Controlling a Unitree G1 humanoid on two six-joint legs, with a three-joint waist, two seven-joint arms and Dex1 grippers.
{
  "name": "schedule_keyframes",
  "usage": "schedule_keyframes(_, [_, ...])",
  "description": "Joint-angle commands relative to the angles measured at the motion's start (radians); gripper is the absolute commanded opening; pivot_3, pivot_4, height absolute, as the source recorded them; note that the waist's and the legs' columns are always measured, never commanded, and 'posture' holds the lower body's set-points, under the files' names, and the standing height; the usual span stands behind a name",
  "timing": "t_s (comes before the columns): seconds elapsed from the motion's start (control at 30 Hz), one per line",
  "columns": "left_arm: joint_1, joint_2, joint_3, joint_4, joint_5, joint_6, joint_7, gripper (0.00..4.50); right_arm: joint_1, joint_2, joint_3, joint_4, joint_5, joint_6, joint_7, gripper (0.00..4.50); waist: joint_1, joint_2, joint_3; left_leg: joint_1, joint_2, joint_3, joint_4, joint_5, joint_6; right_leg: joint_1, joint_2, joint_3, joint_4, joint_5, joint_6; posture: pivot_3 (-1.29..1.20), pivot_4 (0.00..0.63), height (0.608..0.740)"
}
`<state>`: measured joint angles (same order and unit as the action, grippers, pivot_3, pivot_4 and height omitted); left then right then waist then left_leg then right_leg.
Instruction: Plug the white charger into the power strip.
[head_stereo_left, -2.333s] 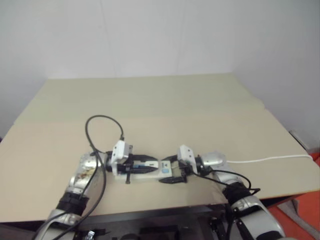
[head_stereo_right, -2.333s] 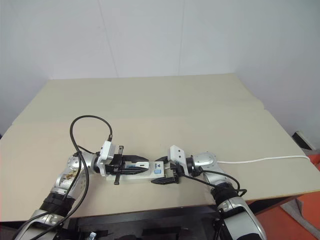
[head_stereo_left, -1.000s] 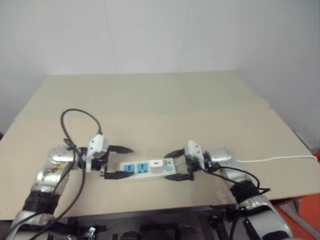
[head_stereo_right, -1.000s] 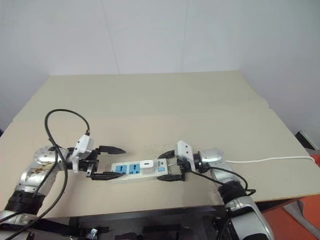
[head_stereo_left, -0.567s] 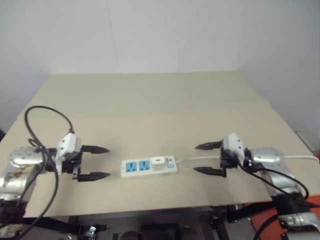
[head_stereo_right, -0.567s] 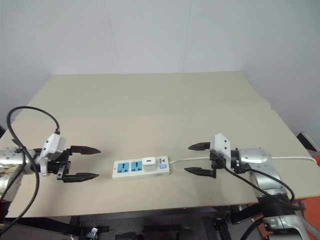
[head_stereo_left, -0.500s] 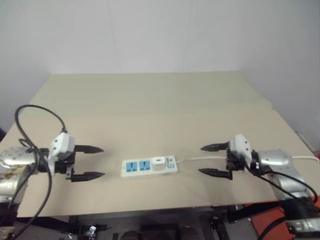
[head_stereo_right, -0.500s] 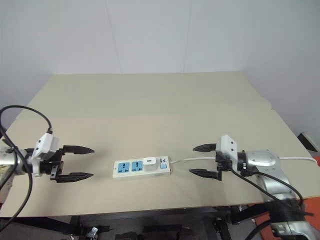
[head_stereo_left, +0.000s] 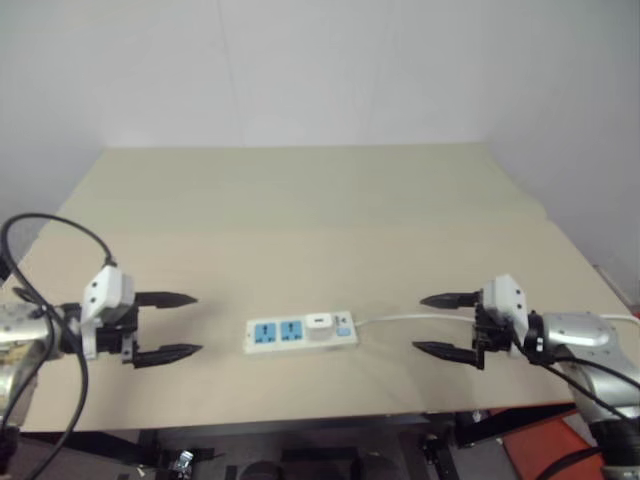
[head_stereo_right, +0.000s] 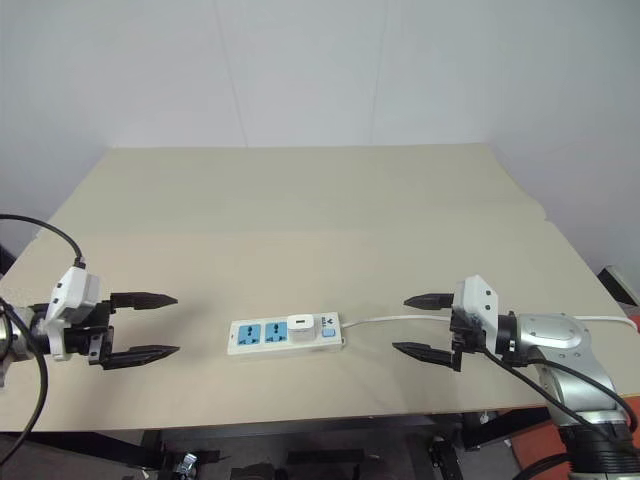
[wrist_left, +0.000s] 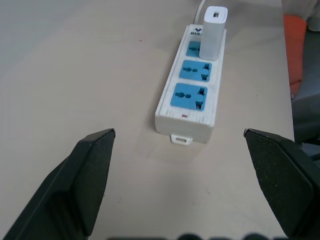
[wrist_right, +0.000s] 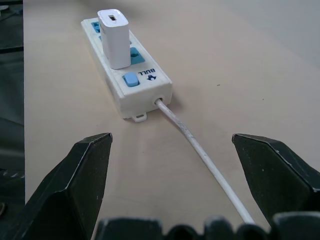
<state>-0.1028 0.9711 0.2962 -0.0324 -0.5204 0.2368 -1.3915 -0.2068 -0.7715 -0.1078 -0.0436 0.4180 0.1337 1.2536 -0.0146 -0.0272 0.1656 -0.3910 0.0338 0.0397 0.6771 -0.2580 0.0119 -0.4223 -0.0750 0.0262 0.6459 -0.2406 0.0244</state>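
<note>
The power strip (head_stereo_left: 300, 332) lies flat near the table's front edge, between my two arms. The white charger (head_stereo_left: 318, 324) stands upright in its rightmost blue socket, beside the strip's blue switch; the other two sockets are free. In the wrist views the white charger (wrist_left: 214, 26) (wrist_right: 114, 38) rises straight from the power strip (wrist_left: 192, 95) (wrist_right: 134, 85). My left gripper (head_stereo_left: 170, 325) hovers open well to the strip's left, nothing between its fingers. My right gripper (head_stereo_left: 440, 324) hovers open to the strip's right, over the thin white cable (head_stereo_left: 410, 319), also holding nothing.
The beige table (head_stereo_left: 320, 220) stretches wide behind the strip. The strip's cable runs right toward the table's right edge (head_stereo_right: 600, 320). A black cable (head_stereo_left: 45, 235) loops above my left arm. White walls stand behind the table.
Both grippers drew away from the power strip, left one leftward and right one rightward, and now stand open apart from it. The charger stays plugged in the strip.
</note>
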Motion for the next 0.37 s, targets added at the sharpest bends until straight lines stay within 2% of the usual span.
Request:
schedule_keyframes(0.03, [-0.003, 0.004, 0.016, -0.030, -0.027, 0.012, 0.000, 4.50, 0.007, -0.019, -0.042, -0.036, 0.026, 0.004, -0.013, 4.48, 0.000, 0.000, 0.000, 0.000, 0.000, 0.000, 0.000, 0.000, 0.000, 0.000, 0.000, 0.000, 0.000, 0.000, 0.000, 0.00, 0.150, 0.740])
schedule_keyframes(0.37, [-0.009, 0.009, 0.017, -0.039, -0.032, 0.028, 0.005, 4.50, -0.001, -0.010, -0.033, -0.030, 0.031, 0.004, -0.016, 4.48, 0.000, 0.000, 0.000, 0.000, 0.000, 0.000, 0.000, 0.000, 0.000, 0.000, 0.000, 0.000, 0.000, 0.000, 0.000, 0.00, 0.150, 0.740])
